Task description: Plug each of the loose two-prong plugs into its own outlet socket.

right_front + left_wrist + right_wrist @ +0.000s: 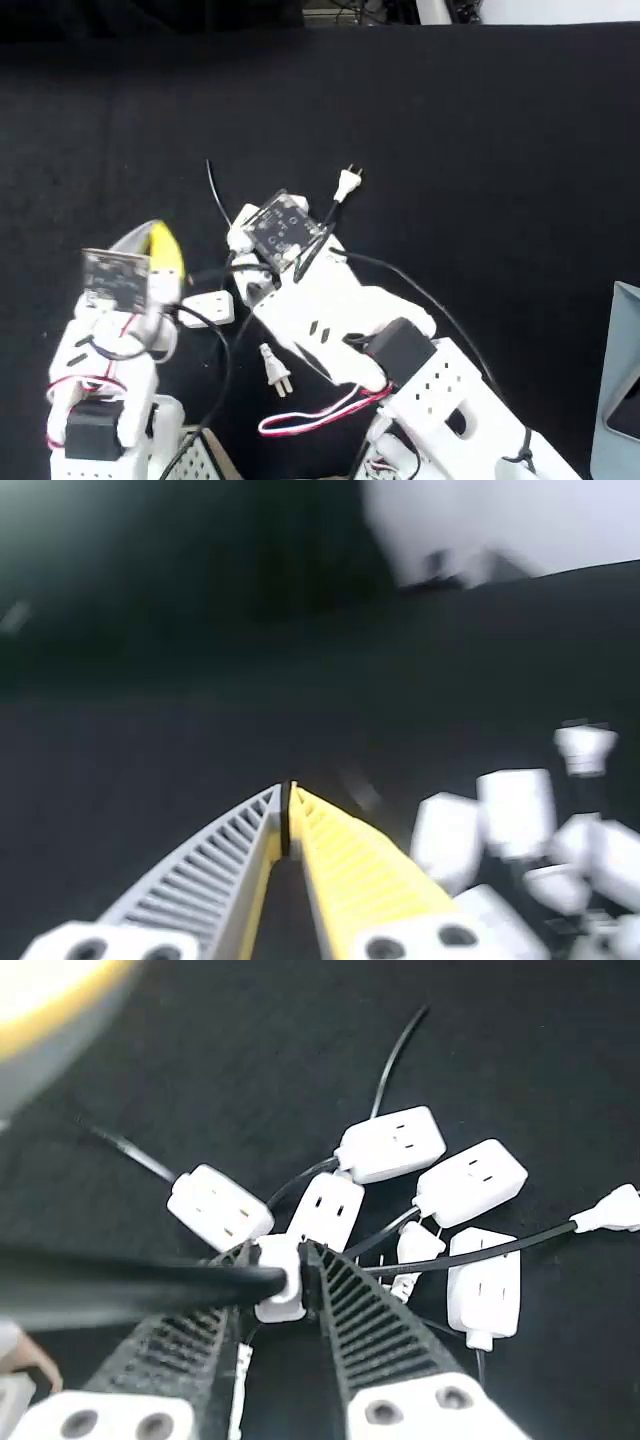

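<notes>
Held plug [278, 1295]: white, clamped between right gripper [277, 1257] fingers; prongs hidden.
Loose plug [275, 370]: on table beside right arm.
Left gripper [286, 792]: fingers pressed together, empty.
Sockets [392, 1144]: clustered just beyond held plug.

Five white outlet sockets [392, 1144] on black cords lay face up in a loose fan on the black table, close together. A white two-prong plug [348, 184] lay apart beyond them, its prongs pointing away from the arms. A second plug [274, 368] lay nearer the arm bases, with its prongs toward them. A third plug [415, 1250], small and white, sat among the sockets. One white connector [278, 1290], plug or socket unclear, was clamped in the right gripper [275, 1252].
</notes>
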You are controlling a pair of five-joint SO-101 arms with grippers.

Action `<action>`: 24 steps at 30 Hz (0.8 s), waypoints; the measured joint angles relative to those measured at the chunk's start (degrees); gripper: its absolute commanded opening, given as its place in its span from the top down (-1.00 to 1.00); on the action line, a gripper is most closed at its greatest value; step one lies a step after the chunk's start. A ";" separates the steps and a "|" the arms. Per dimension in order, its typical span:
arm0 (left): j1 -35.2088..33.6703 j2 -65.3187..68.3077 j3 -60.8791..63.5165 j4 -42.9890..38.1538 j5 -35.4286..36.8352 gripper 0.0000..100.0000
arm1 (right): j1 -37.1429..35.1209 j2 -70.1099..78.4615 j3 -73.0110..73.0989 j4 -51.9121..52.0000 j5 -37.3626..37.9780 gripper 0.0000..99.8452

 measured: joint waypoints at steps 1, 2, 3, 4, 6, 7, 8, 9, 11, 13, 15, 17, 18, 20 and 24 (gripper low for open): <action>-3.08 0.00 0.00 1.76 0.79 0.93 | 0.18 0.00 1.23 -1.58 -0.18 0.98; -5.89 0.00 0.00 3.60 1.32 0.93 | 0.44 0.00 2.46 -3.43 -0.26 0.98; -8.00 0.00 0.00 5.36 1.58 0.93 | 0.53 0.00 3.52 -4.84 -0.44 0.98; -9.76 0.00 0.00 6.95 1.76 0.90 | 0.53 0.00 4.57 -6.07 -0.44 0.98; -11.52 0.00 0.09 9.32 1.85 0.81 | 0.53 0.00 5.45 -7.12 -0.53 0.98; -11.78 0.00 0.35 10.02 1.58 0.77 | 0.53 0.00 5.71 -7.30 -0.62 0.98; -11.78 0.00 1.32 10.29 0.09 0.74 | 0.53 0.00 6.15 -7.56 -0.62 0.98; -11.69 0.09 2.64 10.37 -1.85 0.72 | 0.53 0.00 6.59 -7.74 -0.79 0.98; -10.20 0.18 5.54 10.55 -5.98 0.72 | 0.53 0.00 7.30 -8.00 -0.79 0.98; -8.97 0.26 7.47 10.64 -9.85 0.72 | 0.53 0.00 7.47 -8.09 -1.76 0.98; -7.82 0.35 8.35 10.64 -13.89 0.69 | 1.58 0.00 7.47 -8.18 -3.60 0.98; -6.86 0.09 8.70 10.64 -18.46 0.59 | 3.16 0.00 7.47 -8.18 -5.01 0.98; -6.51 0.09 8.70 10.64 -20.66 0.55 | 4.13 0.00 7.47 -8.18 -5.27 0.98; -6.51 0.09 8.70 10.64 -24.35 0.52 | 5.63 0.00 7.91 -8.18 -5.71 0.98; -5.89 1.58 8.70 10.64 -29.27 0.52 | 6.86 0.00 9.76 -8.18 -6.77 0.98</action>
